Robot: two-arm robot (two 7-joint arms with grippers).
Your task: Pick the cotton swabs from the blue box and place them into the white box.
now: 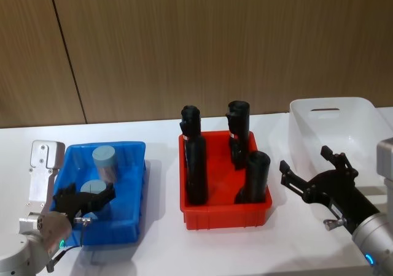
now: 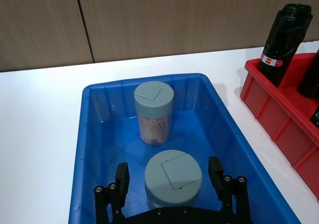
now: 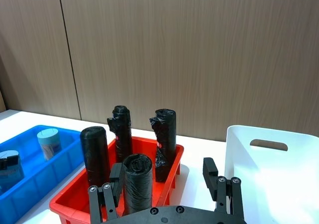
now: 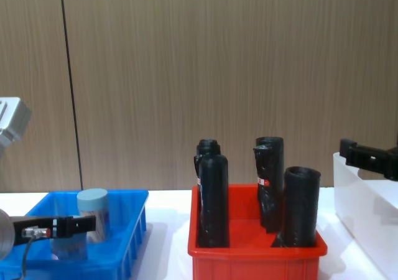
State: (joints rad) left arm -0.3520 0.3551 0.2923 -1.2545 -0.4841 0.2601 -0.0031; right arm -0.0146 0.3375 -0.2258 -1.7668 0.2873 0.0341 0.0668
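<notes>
Two cotton swabs tubs with pale blue lids stand in the blue box (image 1: 134,187) at the left. The far tub (image 1: 105,161) stands free near the back wall. My left gripper (image 1: 85,201) is down inside the box, open, one finger on each side of the near tub (image 2: 173,178) with small gaps showing. The white box (image 1: 368,113) sits at the far right. Just in front of its left side, above the table, my right gripper (image 1: 309,168) hovers open and holds nothing.
A red bin (image 1: 224,218) with several tall black rolls (image 1: 196,165) stands in the middle of the table, between the two boxes. A wooden wall panel runs behind the white table.
</notes>
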